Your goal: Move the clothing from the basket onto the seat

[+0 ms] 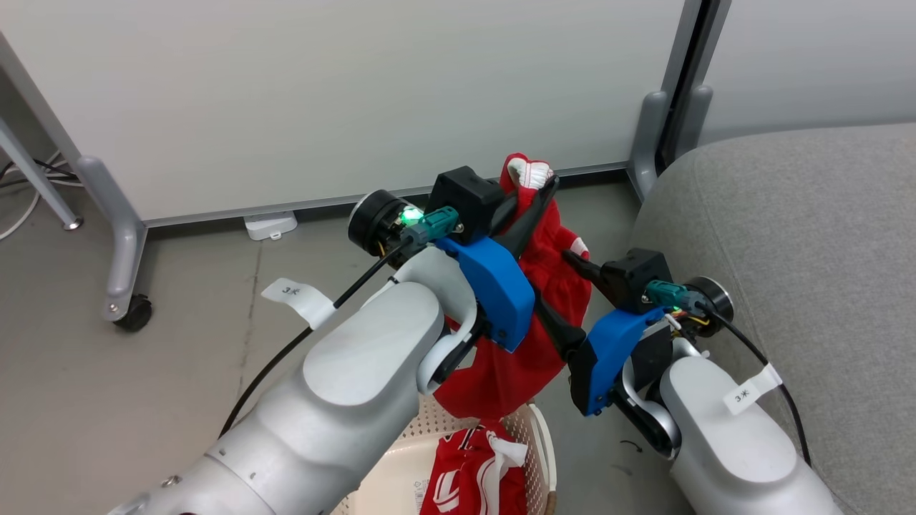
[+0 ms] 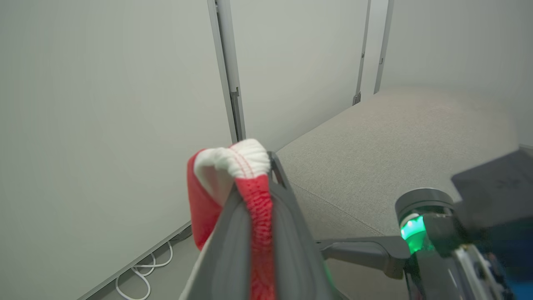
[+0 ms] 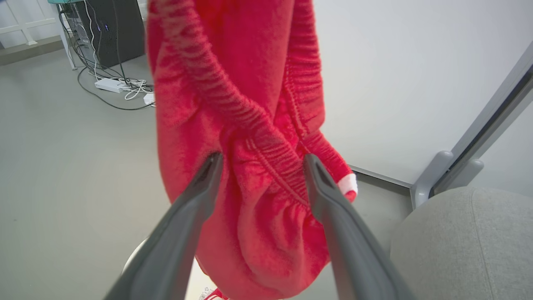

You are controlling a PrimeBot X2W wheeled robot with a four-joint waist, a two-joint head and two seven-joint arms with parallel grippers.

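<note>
The left gripper (image 2: 256,179) is clamped tight on the white-ribbed edge of one red garment (image 1: 554,268), holding it up so it hangs bunched above the basket (image 1: 401,458), beside the grey seat (image 1: 801,236) and not on it. The right gripper (image 3: 262,160) is spread wide, fingers either side of a gathered fold low on the same garment, nothing pinched, contact unclear. In the basket lies a second red garment (image 1: 465,479), crumpled, with white stripes.
</note>
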